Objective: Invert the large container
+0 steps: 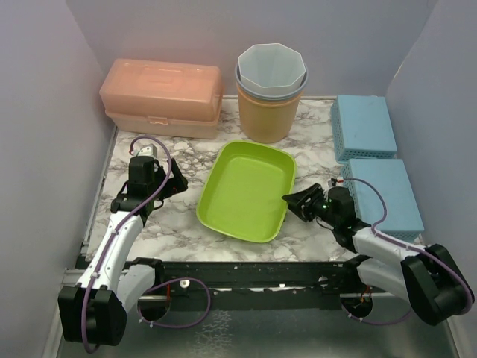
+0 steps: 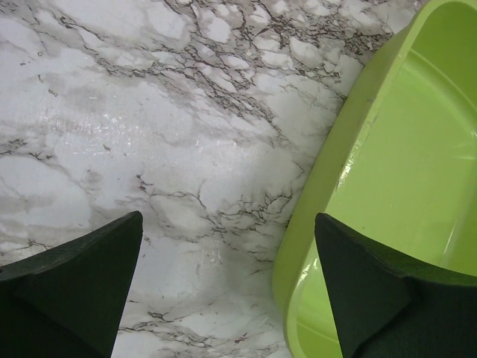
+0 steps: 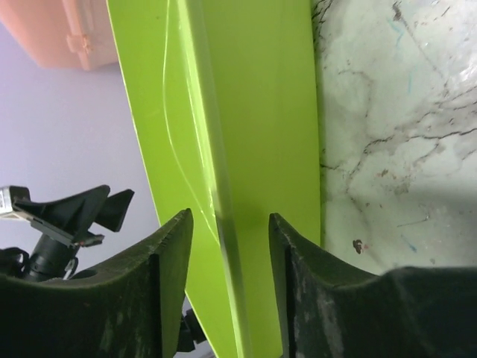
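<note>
Between the spread right fingers (image 3: 141, 298) runs the rim of the green container (image 3: 246, 112); left fingers (image 2: 74, 283) gape beside it.

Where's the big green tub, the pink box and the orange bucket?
green tub (image 1: 250, 192): top view, on its bare inside floor.
pink box (image 1: 160, 89): top view, on its lid.
orange bucket (image 1: 267, 119): top view, on its outer wall.

A pink box (image 1: 160, 97) sits beside an orange bin (image 1: 267, 118) (grey bin (image 1: 271, 68) inside it). The far blue basket (image 1: 364, 127) sits just behind the near blue basket (image 1: 386, 195).
</note>
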`<state>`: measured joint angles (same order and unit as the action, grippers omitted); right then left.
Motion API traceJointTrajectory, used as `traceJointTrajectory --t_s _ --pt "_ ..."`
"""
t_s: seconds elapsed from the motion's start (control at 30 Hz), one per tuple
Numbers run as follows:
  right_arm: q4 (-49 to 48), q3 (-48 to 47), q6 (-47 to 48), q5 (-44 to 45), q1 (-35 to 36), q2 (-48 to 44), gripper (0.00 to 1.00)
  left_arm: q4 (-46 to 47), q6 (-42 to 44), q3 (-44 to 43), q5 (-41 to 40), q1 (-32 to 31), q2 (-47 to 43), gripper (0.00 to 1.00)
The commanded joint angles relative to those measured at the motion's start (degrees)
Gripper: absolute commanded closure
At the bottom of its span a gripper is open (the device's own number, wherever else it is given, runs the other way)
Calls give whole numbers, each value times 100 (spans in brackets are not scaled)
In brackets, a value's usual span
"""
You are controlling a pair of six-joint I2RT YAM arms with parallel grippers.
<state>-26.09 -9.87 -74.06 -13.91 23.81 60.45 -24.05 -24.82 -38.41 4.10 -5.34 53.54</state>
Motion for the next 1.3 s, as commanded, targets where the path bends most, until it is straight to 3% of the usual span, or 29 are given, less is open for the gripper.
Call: traceJointTrajectory --t_s 0.0,0.13,0.37,0.63,1.07,1.27 --pt "-241 -279 212 -648 -236 393 54 76 32 89 53 14 7 1" --pt "-356 -512 243 -977 -261 766 70 76 28 89 28 16 35 1" --pt "-694 -572 369 -1344 -263 1095 88 77 38 102 -21 13 -23 1" --pt "1353 -1653 2207 -1602 -263 791 91 76 38 98 -18 16 -9 1" --pt "1004 -1319 3025 -3527 -263 1312 93 76 36 106 -39 15 27 1" --pt "773 -1218 2852 -3442 -263 1500 87 76 38 115 -31 17 35 1"
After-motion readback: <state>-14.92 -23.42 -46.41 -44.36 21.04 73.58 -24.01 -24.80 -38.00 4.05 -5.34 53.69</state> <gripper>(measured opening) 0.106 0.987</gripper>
